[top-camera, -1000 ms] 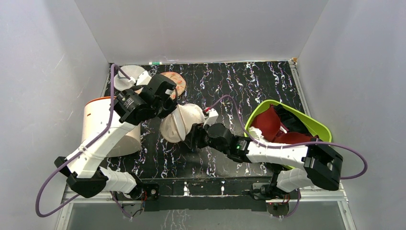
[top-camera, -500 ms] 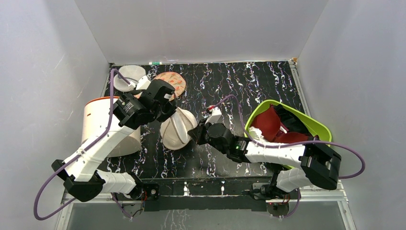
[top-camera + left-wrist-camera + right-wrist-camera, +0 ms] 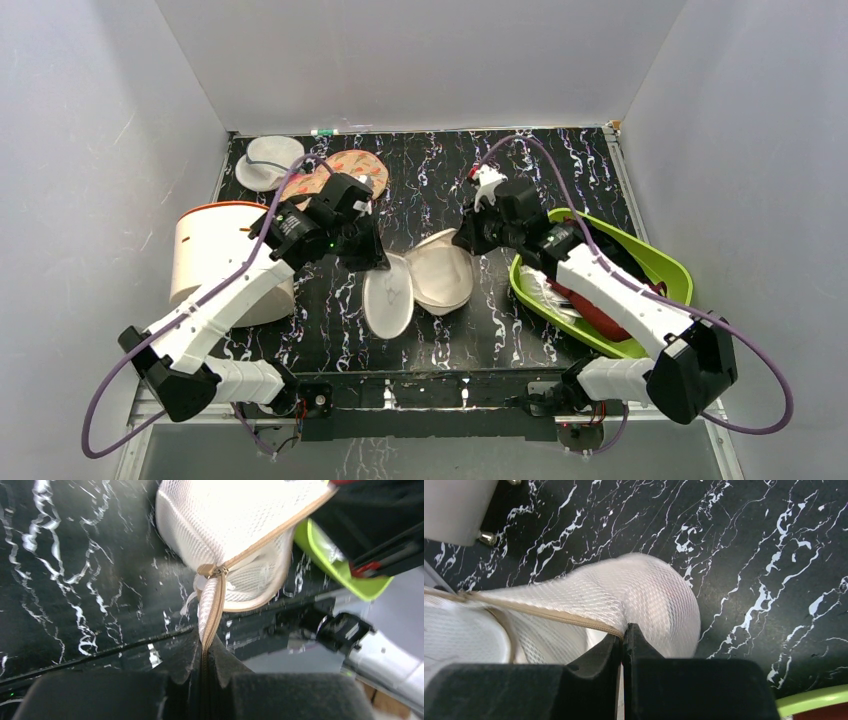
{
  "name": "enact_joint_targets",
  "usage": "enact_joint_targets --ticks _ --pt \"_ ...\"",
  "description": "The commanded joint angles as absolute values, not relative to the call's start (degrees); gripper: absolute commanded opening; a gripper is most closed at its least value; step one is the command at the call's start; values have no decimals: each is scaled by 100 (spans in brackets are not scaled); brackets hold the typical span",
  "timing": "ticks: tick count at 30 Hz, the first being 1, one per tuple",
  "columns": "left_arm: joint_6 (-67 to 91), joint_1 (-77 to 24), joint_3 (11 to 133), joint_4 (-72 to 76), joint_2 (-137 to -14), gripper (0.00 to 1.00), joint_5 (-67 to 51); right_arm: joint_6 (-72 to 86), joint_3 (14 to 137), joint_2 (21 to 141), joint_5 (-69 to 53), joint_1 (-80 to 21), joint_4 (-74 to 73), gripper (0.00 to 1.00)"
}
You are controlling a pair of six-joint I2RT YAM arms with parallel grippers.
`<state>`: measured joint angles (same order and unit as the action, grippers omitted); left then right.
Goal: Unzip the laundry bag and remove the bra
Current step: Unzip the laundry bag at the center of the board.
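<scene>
Clenched on the laundry bag [image 3: 440,278] zip edge: left hand [image 3: 203,647]; right hand [image 3: 623,634]

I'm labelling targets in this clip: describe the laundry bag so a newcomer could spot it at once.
On the black marble table, look mid-table between the white tub and the green basket. The laundry bag lies there, pinched by the left gripper and right gripper. Unlike the smaller grey-rimmed pod at the back left, it is cream-white mesh, two disc halves splayed open.

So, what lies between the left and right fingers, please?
The laundry bag, its two halves spread apart, fills it in the top view; left fingers and right fingers pinch its rim.
</scene>
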<state>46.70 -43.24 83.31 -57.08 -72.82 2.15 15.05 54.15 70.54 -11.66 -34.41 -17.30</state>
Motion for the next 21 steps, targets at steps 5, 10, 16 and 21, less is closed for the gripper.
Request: enact_joint_targets --ticks 5,10,16,21 --pt "3895 -3943 7026 -4785 -7070 0 -2516 522 6816 7853 -1875 -3024 -3328 0" --pt "3751 -3591 6116 -4181 -7146 0 -2668 454 7229 8352 -1656 -3023 -3444 1" --pt "3353 -3357 5904 -3833 -7506 12 -2243 428 7401 8562 -1377 -3032 -3323 6" --pt "2725 -3336 6554 -4290 -8141 50 -1195 448 7633 8661 -1049 -3074 -3474 19"
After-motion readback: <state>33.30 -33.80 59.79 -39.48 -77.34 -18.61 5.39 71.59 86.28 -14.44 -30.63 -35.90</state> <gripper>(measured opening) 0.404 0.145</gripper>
